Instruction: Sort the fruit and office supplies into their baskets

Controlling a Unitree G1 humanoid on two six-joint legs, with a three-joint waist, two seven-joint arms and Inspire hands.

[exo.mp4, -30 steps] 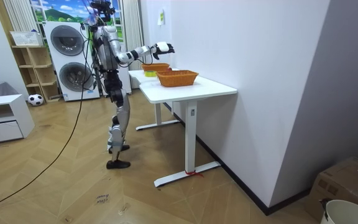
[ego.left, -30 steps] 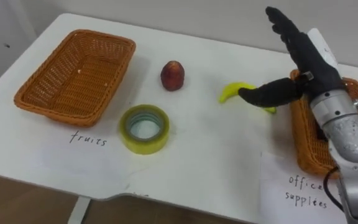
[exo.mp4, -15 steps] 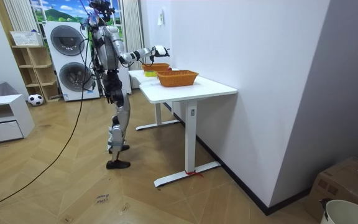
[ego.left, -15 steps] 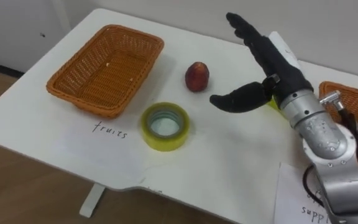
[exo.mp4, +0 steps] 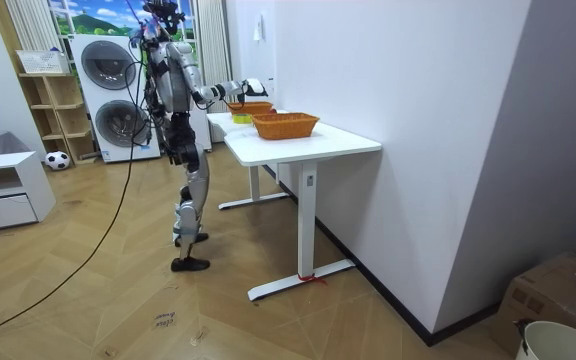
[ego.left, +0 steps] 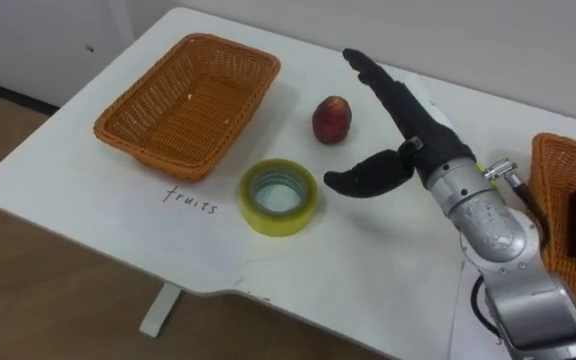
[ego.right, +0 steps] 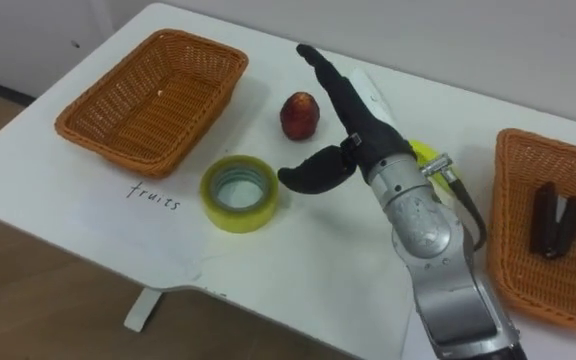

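1. Across the left eye view, a white desk (ego.left: 368,260) with the things spread over it.
   - Far left: empty wicker left basket (ego.left: 153,158), long axis slanting from near left to far right.
   - Off its far right end: red fruit (ego.left: 333,119), roundish, no clear long axis.
   - Nearer than the fruit: yellow tape roll (ego.left: 279,196), lying flat with the hole facing up, just beside the basket's near corner, not touching.
   - Above the desk, right of the fruit: right hand (ego.left: 420,135), wide open and holding nothing. Fingers straight, pointing away and to the left; thumb spread toward the tape roll. Apart from fruit and tape alike.

2. Through the right eye view, the same layout.
   - Behind the wrist: banana (ego.right: 423,155), showing as a yellow sliver with the rest hidden, so its direction cannot be told.
   - At the right edge: wicker right basket (ego.right: 503,220), holding a black item (ego.right: 553,220) with its long axis running near to far.

3. Toward the room view's left, the robot standing upright at the desk's side on a wooden floor (exo.mp4: 118,300).
   - Right arm stretched level over the desk top, hand above the far part.
   - Right basket nearer the camera, left basket beyond it, a spot of yellow tape beside them.
   - Behind the robot: two stacked washing machines (exo.mp4: 116,95).
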